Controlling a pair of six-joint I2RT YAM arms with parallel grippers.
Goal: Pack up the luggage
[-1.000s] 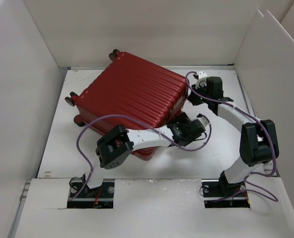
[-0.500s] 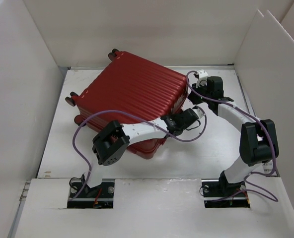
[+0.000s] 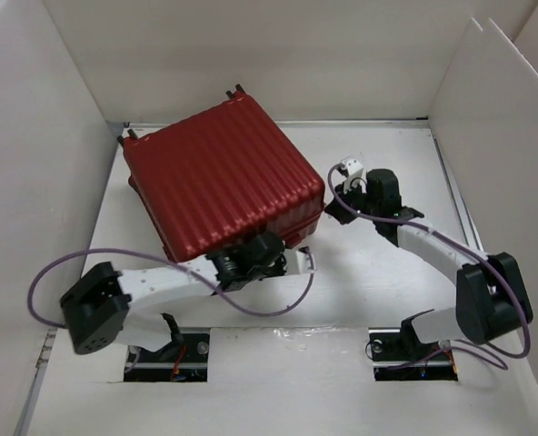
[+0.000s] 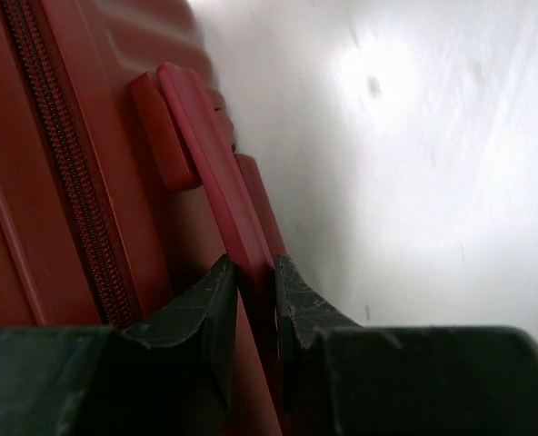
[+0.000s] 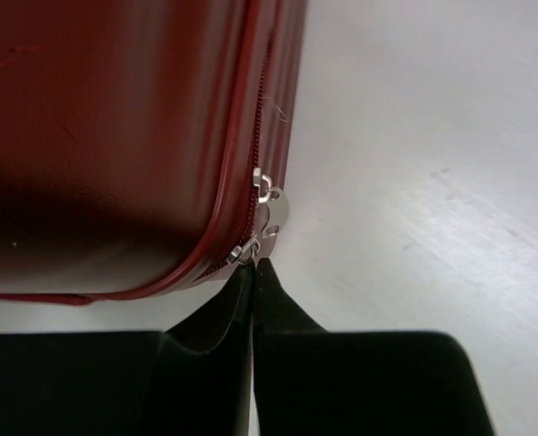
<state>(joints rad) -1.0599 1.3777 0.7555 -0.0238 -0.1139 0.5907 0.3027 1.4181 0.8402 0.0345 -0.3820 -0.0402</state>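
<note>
Luggage: I see the luggage (image 3: 224, 173), a dark red hard-shell suitcase, lying flat and zipped shut with its ribbed shell facing up. It fills the upper left-centre of the overhead view and is turned at an angle to the table edges.
Wheels: small black wheels (image 3: 235, 91) poke out along the suitcase's far edge, at the top of the frame.
Table: my work surface is a white table (image 3: 387, 272), with white boards standing at the left, back and right.
Left gripper: the left gripper (image 3: 267, 258) sits against the near edge of the suitcase, just below the middle of the overhead view.
Left gripper state: in the left wrist view its dark fingers (image 4: 216, 300) are pinching a red handle (image 4: 207, 163) on the suitcase's side. The strip runs up and to the left from between them.
Zipper: a dark red zipper track (image 4: 64, 173) runs along the shell at the left of that wrist view.
Right gripper: the right gripper (image 3: 333, 207) is at the suitcase's right-hand corner, right of centre in the overhead view.
Right gripper state: in the right wrist view its fingers are pressed together, and their tips touch the lowest of the silver zipper pulls (image 5: 271, 211) at the rounded corner. I cannot tell whether a pull is caught between them.
</note>
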